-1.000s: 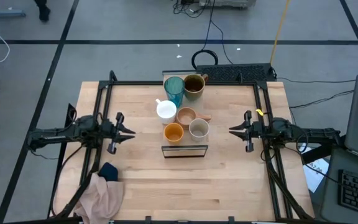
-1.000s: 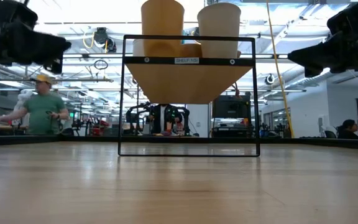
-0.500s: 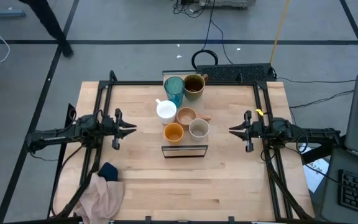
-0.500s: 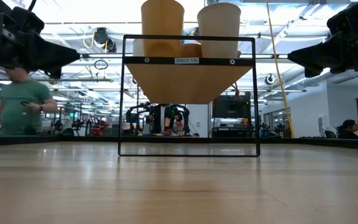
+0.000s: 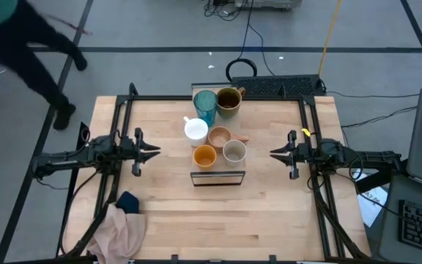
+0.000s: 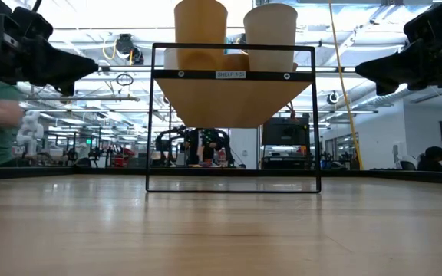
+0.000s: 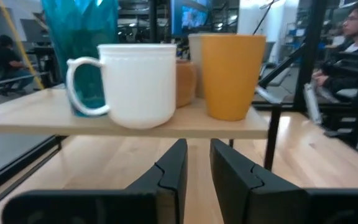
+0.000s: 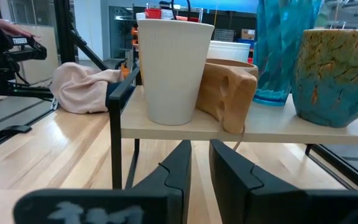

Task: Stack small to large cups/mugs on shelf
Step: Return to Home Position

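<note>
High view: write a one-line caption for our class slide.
Six cups stand on the shelf; the left hand and right hand hover empty on either side.

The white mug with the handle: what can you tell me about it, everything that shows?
The white mug is a glossy, straight-sided cylinder that looks ceramic, with a loop handle and a faint ridge just under its rim. It stands upright on the shelf, on its plank top, and looks empty from above. Its handle points to the back left, past the teal tumbler; whether they touch I cannot tell. The orange cup stands beside it, apart.
</note>
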{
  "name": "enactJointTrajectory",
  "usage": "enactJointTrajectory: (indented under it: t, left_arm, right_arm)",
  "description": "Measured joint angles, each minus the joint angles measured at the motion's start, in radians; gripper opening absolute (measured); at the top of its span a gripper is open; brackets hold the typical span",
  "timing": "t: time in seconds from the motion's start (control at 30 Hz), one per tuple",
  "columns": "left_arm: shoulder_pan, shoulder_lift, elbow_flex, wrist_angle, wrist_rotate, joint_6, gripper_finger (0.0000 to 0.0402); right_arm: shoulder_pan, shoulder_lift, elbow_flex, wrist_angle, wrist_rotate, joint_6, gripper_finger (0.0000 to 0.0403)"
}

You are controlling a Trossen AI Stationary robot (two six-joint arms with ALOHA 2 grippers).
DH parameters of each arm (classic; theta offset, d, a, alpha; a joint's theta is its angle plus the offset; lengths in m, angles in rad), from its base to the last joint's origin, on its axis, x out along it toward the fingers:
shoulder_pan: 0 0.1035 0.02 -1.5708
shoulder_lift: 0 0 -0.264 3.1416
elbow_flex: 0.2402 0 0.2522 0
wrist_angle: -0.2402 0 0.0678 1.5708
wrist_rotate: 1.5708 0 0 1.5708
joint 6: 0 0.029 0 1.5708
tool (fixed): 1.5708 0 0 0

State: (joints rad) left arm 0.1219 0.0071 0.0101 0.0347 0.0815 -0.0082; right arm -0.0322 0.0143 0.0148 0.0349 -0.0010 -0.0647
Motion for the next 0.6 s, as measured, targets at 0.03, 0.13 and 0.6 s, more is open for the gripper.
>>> enactJointTrajectory:
  t: [0.03, 0.13, 0.6]
  left_arm:
    - [-0.007, -0.006, 0.000, -0.014, -0.020, 0.005, 0.0072]
    - [-0.043, -0.005, 0.000, -0.017, -0.074, 0.035, 0.0072]
    - [-0.126, -0.005, 0.002, -0.004, -0.229, -0.122, 0.0072]
  right_arm:
    - [0.000, 0.000, 0.000, 0.000, 0.000, 0.000, 0.0050]
    - [0.000, 0.000, 0.000, -0.001, 0.000, 0.000, 0.0050]
    - [0.000, 0.000, 0.000, 0.001, 0.000, 0.000, 0.0050]
